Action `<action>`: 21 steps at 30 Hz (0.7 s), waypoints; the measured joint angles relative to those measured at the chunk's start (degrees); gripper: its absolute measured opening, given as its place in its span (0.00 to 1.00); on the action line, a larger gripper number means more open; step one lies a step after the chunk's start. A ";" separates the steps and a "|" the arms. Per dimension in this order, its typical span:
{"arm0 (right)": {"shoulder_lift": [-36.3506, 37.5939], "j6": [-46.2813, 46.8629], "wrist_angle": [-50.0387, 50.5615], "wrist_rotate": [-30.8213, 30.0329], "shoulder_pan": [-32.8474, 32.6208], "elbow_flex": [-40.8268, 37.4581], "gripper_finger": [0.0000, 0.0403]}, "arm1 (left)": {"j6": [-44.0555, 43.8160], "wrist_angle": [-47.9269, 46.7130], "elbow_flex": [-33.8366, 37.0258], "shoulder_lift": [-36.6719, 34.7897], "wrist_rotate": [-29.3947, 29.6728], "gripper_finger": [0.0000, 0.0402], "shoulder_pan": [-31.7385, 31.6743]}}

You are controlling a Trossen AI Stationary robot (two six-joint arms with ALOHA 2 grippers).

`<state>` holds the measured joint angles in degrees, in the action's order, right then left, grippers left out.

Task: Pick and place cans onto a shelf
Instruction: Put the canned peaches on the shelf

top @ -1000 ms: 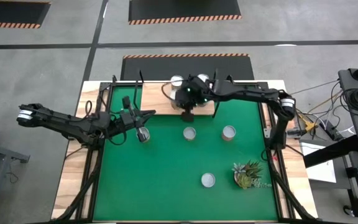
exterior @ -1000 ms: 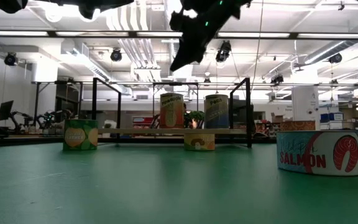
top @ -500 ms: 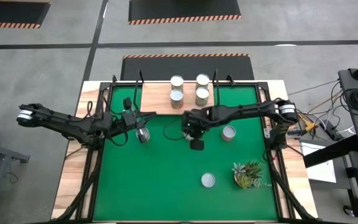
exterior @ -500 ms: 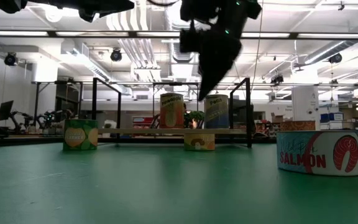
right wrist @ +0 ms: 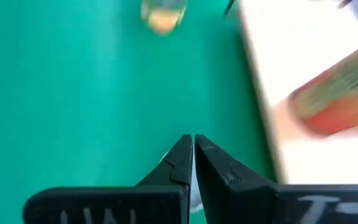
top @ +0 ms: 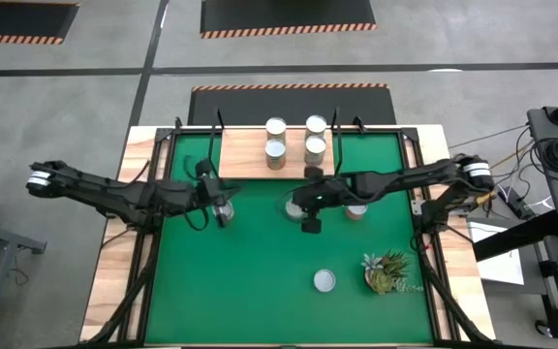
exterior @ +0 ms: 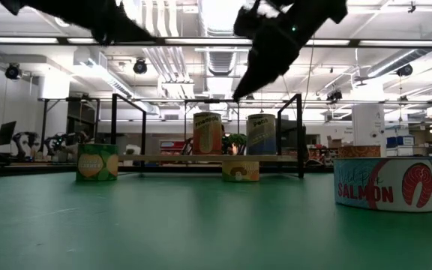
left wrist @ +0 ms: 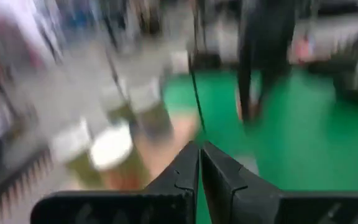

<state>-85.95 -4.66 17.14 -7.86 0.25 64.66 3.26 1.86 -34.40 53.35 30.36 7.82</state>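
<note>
While both arms reach in over the big green mat (top: 260,281) on the wooden bench (top: 114,281), eight small round tins with silver tops can be counted from above.

Four of these cans are set in a two-by-two block on the flat light-wood shelf (top: 245,150) with thin black brackets: two at its far edge (top: 276,126) (top: 316,124) and two at its near edge (top: 275,148) (top: 314,147).

The other four are left on the mat.

The right gripper (top: 310,223) is held above the mat just in front of the shelf, its two dark fingers (right wrist: 180,155) pressed together with nothing between them. One can (top: 293,206) is seen just beside it toward the left gripper, partly under the arm. A second can (top: 356,209) lies near it on the side of that arm's base, half covered by the arm. A third can (top: 325,281) stands well apart from it, away from the shelf, near the single small green-yellow leafy plant (top: 386,271).

The left gripper (top: 225,197) is likewise closed on nothing, as its wrist view shows (left wrist: 199,149). The fourth can (top: 223,211) is found just beside its tip, on the side away from the shelf. The shelf itself begins just beyond that tip.
</note>
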 joint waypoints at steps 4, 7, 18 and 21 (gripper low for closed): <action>5.60 -4.36 -9.88 -0.27 -0.15 -4.94 0.02 | -24.61 -34.75 -7.13 4.71 -3.62 0.00 -0.01; 9.68 -7.15 -15.61 -0.35 -0.15 -7.74 0.02 | -36.44 -52.69 -13.08 10.10 -6.62 0.00 -0.04; 16.07 -11.84 -23.01 -0.16 -0.15 -13.44 0.02 | -39.20 -57.43 -17.39 21.45 -17.94 0.18 -0.79; 16.05 -11.98 -23.12 -0.13 -0.13 -14.41 0.02 | -43.46 -57.34 -17.31 22.28 -17.46 0.32 -0.92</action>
<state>-69.90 -16.64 -5.97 -7.99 0.12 50.25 -40.20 -55.49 -51.70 75.63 12.90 6.90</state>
